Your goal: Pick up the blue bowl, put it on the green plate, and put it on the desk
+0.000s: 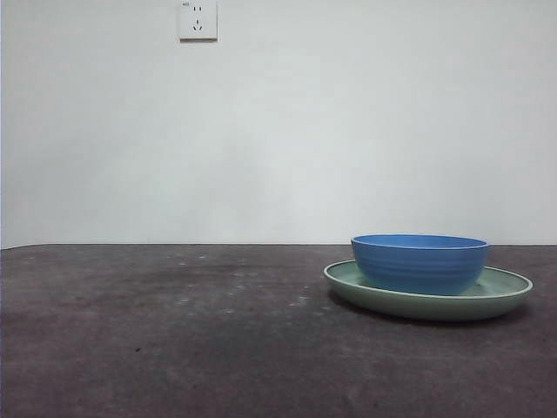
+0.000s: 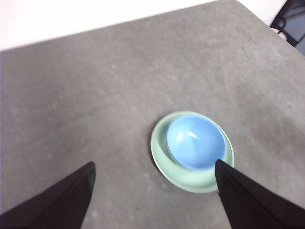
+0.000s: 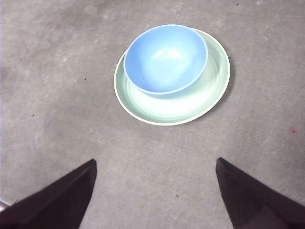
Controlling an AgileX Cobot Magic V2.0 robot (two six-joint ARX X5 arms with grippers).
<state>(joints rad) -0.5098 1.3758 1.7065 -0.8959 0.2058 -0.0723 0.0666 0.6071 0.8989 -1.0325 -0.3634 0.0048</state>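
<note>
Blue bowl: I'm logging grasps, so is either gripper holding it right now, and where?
Nothing is held. The blue bowl sits in the green plate; the left gripper and right gripper are both open, clear above the desk.

left hand point(image 2: 155, 193) and right hand point(image 3: 155, 191) spread wide, raised.

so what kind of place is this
Probably a lab or test room, not a kitchen: a bare dark desk, a plain white wall with only a power socket, and just a blue bowl on a green plate.
</note>
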